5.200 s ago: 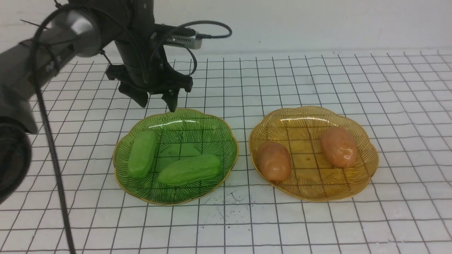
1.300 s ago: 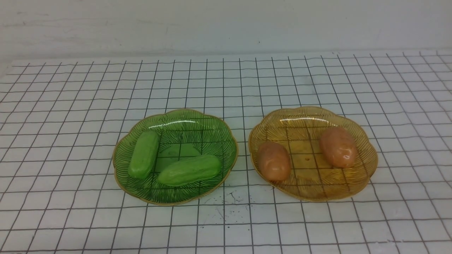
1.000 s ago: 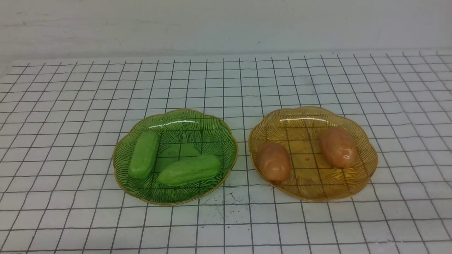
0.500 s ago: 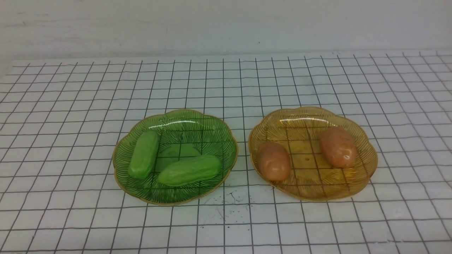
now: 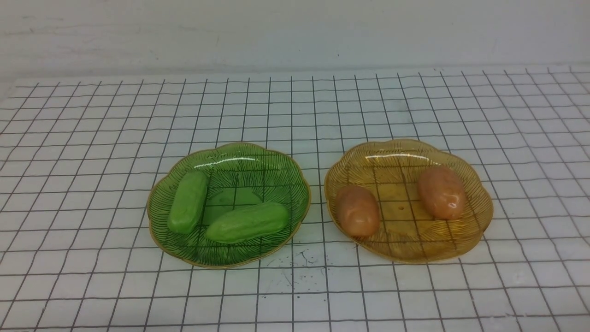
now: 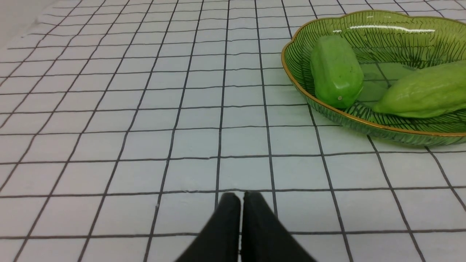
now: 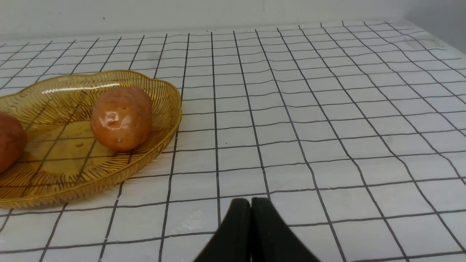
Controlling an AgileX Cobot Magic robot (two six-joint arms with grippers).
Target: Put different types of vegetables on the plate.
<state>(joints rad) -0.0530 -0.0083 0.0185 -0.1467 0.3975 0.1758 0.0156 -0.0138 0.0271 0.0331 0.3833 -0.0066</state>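
Left gripper [image 6: 241, 198] and right gripper [image 7: 251, 203]: fingers pressed together, empty, low over grid cloth [image 5: 295, 295]. Beyond: two cucumbers [image 5: 247, 222] [image 5: 187, 201] in green plate [image 5: 276, 161]; two potatoes [image 5: 357, 211] [image 5: 441, 192] in amber plate [image 5: 396, 152].

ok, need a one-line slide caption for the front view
Two light-green cucumbers on the green ribbed plate, two orange-brown potatoes on the amber plate.

Two plates: a green plate [image 5: 258, 157] on the left, an amber plate [image 5: 396, 154] on the right. Two cucumbers [image 5: 187, 202] [image 5: 247, 222] in the green; two potatoes [image 5: 357, 211] [image 5: 441, 192] in the amber.
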